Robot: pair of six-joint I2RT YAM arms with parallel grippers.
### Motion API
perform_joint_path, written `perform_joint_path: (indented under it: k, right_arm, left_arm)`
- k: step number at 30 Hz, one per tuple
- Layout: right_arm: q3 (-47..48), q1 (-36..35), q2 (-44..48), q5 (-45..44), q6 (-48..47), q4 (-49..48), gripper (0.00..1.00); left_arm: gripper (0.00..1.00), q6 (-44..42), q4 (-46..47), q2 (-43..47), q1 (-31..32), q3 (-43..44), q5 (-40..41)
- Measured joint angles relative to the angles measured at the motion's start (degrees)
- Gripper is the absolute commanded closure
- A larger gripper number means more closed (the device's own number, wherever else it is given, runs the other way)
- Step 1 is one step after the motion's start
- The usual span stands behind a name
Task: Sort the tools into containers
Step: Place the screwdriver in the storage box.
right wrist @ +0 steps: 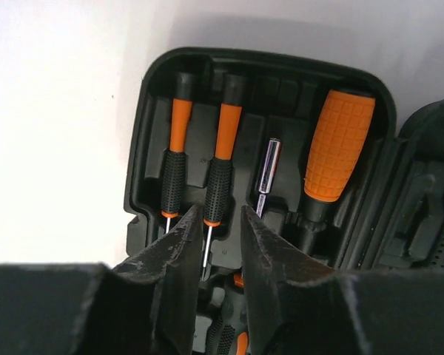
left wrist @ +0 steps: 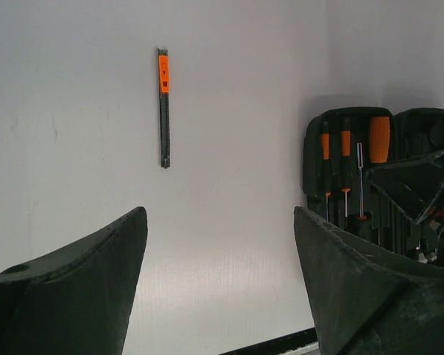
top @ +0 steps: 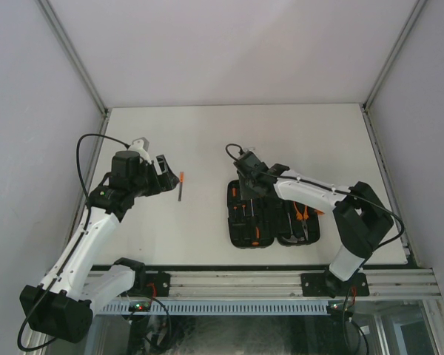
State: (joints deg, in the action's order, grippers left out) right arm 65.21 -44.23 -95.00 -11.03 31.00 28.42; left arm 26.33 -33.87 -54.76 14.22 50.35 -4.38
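1. On the bench (top: 207, 140), right of centre, an open black tool case (right wrist: 142, 170) holds screwdrivers in moulded slots.
2. Right fingers (right wrist: 170, 274) stand narrowly apart above the tool case, not clamping anything.
3. Left fingers (left wrist: 96, 281) gape wide, empty, near a slim orange-and-black tool (left wrist: 163, 103) lying loose left of the case.

On the right wrist camera, the right pincer (right wrist: 219, 214) covers the lower part of the tool case (right wrist: 142, 159), and the shafts of the two thin screwdrivers (right wrist: 220, 174) vanish behind its fingers (right wrist: 170, 259); it grips neither. The case's right half runs off the picture's edge. From above, the right arm (top: 303, 191) hides part of the case, and the loose tool (top: 181, 186) on the bench (top: 207, 140) is too small to identify.
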Motion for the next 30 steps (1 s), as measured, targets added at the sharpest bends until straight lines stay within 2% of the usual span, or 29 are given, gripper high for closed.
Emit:
perform_joint_path:
  k: [20,26,30]
  right_arm:
    - [2.9,1.2,-7.7,4.0,0.3,1.4,0.87]
    - [4.5,1.4,-8.7,4.1,0.2,3.2,1.00]
    - [6.5,1.4,-10.0,4.1,0.0,5.5,1.00]
  left_arm:
    - [0.17,0.1,0.3,0.0,0.0,0.0,-0.4]
    - [0.18,1.6,0.3,0.0,0.0,0.0,-0.7]
    - [0.19,2.7,0.8,0.0,0.0,-0.2,-0.8]
